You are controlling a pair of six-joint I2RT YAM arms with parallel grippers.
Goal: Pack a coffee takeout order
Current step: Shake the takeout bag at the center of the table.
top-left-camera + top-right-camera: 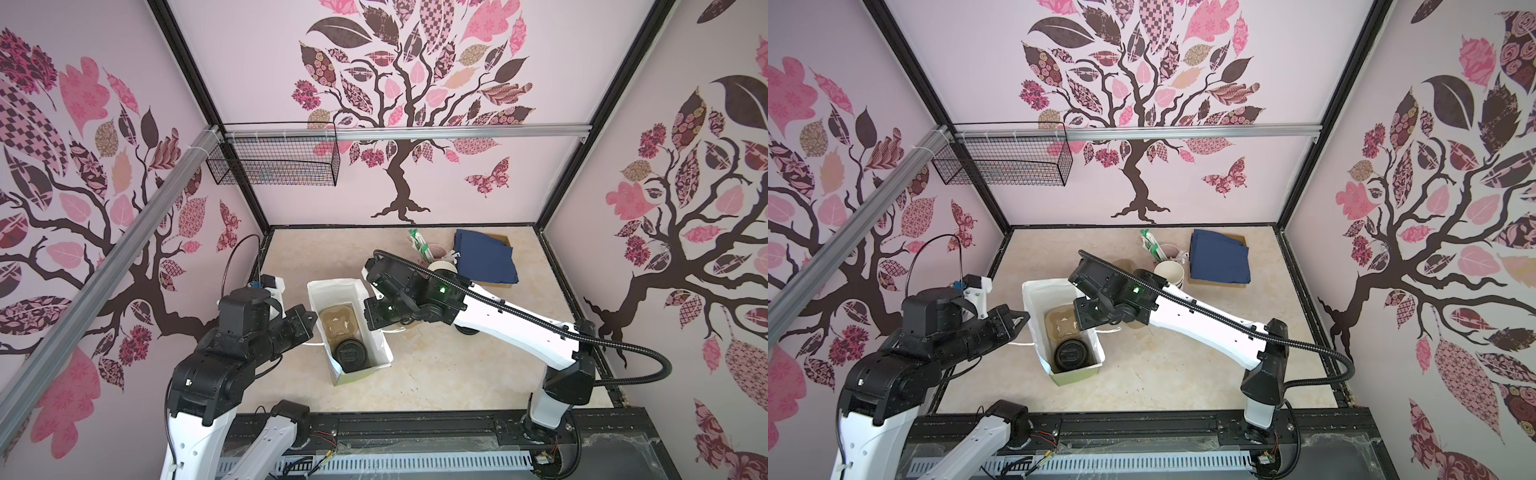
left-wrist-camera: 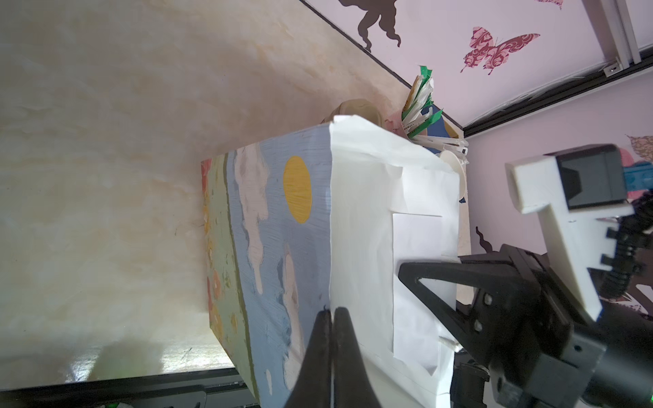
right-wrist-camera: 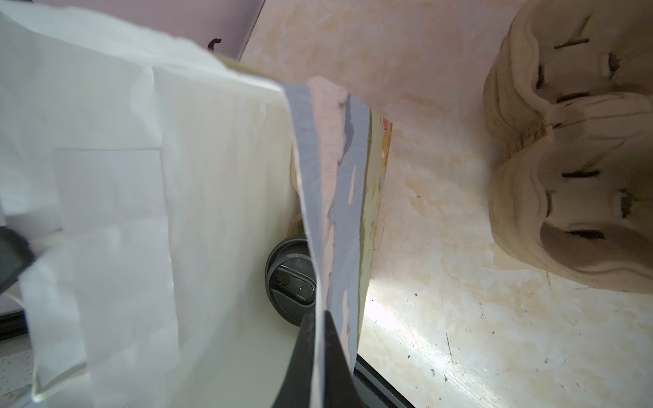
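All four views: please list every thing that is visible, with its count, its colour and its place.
paper bag: one, white inside, printed blue and green outside, standing open at mid table
pulp carrier: one, tan, inside the bag
lidded cup: one, only its black lid shows, inside the bag at the robot-side end
napkins: stack, navy, on the cardboard tray
cardboard tray: one, brown, far right
open cups: stack, cream inside, beside the napkins
pink cup: one, far side, holds green-white sachets
spare carriers: stack, tan, right of the bag
wire basket: one, black, on the back rail
left end effector: black, shut on the bag's rim
right end effector: black, shut on the opposite rim
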